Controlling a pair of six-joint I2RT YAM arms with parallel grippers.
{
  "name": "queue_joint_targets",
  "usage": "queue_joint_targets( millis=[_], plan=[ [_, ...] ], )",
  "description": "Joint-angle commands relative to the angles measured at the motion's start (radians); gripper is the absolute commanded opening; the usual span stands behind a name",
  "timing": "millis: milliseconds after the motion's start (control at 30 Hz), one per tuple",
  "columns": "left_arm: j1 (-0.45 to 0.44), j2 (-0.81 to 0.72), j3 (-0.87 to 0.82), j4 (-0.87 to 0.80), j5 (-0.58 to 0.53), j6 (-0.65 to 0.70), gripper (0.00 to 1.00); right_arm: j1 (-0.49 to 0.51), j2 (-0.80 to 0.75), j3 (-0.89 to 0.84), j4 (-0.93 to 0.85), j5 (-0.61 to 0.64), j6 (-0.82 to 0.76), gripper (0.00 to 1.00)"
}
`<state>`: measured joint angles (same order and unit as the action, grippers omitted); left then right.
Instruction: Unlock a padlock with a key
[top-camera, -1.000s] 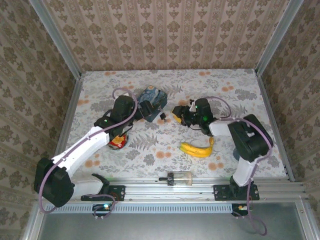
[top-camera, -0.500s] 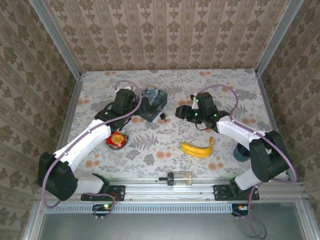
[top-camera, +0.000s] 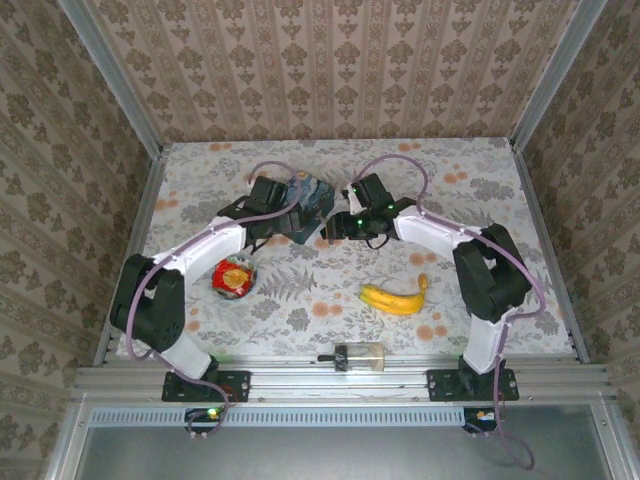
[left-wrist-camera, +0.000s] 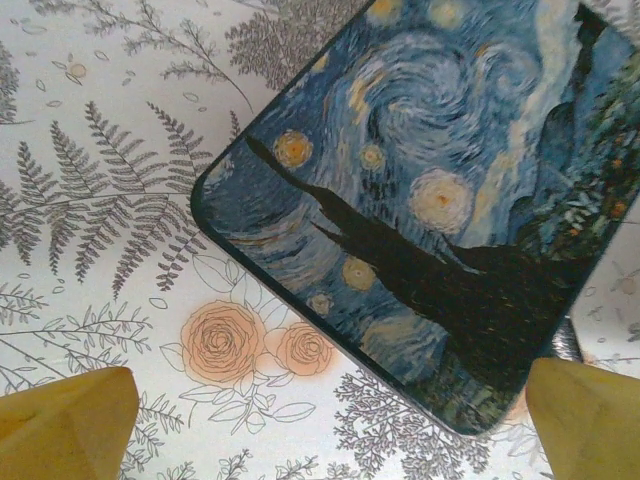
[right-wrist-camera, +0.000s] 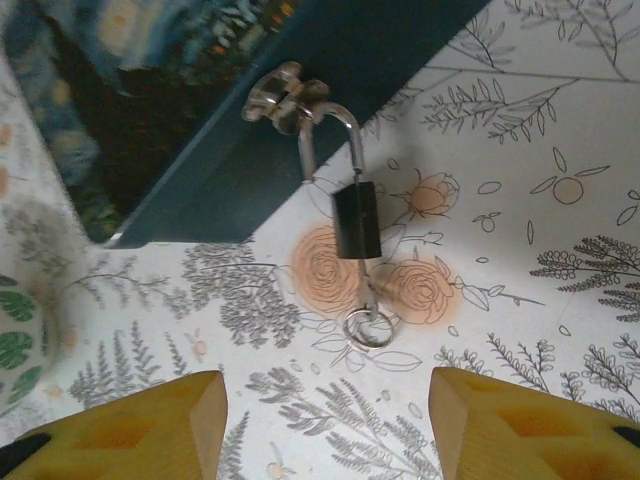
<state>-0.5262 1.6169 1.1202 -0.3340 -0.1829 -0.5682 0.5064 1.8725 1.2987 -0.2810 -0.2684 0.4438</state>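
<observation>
Right jaws: about half open and empty, with the yellow fingertips (right-wrist-camera: 150, 425) apart over the tabletop (right-wrist-camera: 520, 230). This looks like a stance for closing on the key, not for carrying anything.
Key ring (right-wrist-camera: 370, 328): flat on the tabletop just ahead of the right jaws, roughly on their centre line. It is the closest task part to them.
Key (right-wrist-camera: 366, 287): a thin stem running from the ring to the padlock's underside. I judge it already seated in the keyhole, so the step in hand is probably a pinch and a turn.
Padlock (right-wrist-camera: 356, 220): a small black body beyond the ring, straight ahead of the right jaws' gap. Its shackle appears shut.
Hasp (right-wrist-camera: 283, 95): farther on and left of that centre line. The shackle threads it, which keeps the padlock tethered beside the tin's wall.
Blue tin (left-wrist-camera: 430, 200): its painted lid lies ahead of the left jaws' gap.
Left jaws: released wide and empty, fingertips (left-wrist-camera: 60, 425) hovering near the tin's corner, probably to steady the tin against the turn.
</observation>
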Motion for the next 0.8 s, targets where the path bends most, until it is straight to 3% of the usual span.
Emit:
queue_joint_targets(
  millis=[0,600,767],
  plan=[
    [0.014,0.037,0.053,-0.004,0.010,-0.010,1.00,0.000,0.049,0.073,-0.074,-0.002,-0.017,0.56],
    [0.034,0.149,0.091,0.061,0.068,-0.068,0.95,0.000,0.255,0.259,-0.106,-0.029,-0.036,0.50],
    [0.039,0.160,0.082,0.071,0.068,-0.074,0.88,0.000,0.282,0.272,-0.096,-0.041,-0.030,0.47]
  ],
)
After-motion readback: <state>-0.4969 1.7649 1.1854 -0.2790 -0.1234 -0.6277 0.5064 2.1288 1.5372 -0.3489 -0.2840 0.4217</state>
